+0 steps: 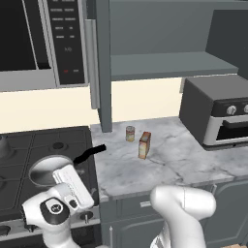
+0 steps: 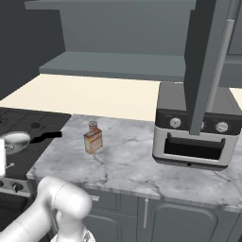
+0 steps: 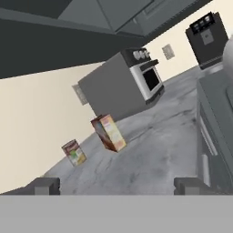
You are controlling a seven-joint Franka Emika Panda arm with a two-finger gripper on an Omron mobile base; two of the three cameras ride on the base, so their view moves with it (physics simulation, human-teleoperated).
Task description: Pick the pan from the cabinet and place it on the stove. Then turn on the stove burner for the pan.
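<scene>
The pan point(image 1: 48, 169) rests on the stove point(image 1: 29, 145) grate at the right side, black handle pointing toward the marble desk point(image 1: 160, 160). The tool point(image 3: 116, 185) is spread wide, holding nothing. A tin can point(image 1: 130, 133) and carton point(image 1: 144, 145) stand on the desk; the cabinet point(image 1: 160, 63) door is open.

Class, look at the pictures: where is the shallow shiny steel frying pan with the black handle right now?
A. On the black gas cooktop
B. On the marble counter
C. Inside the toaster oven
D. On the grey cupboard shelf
A: the shiny steel frying pan rests on the grates of the black gas cooktop, its black handle pointing toward the marble counter.
</scene>
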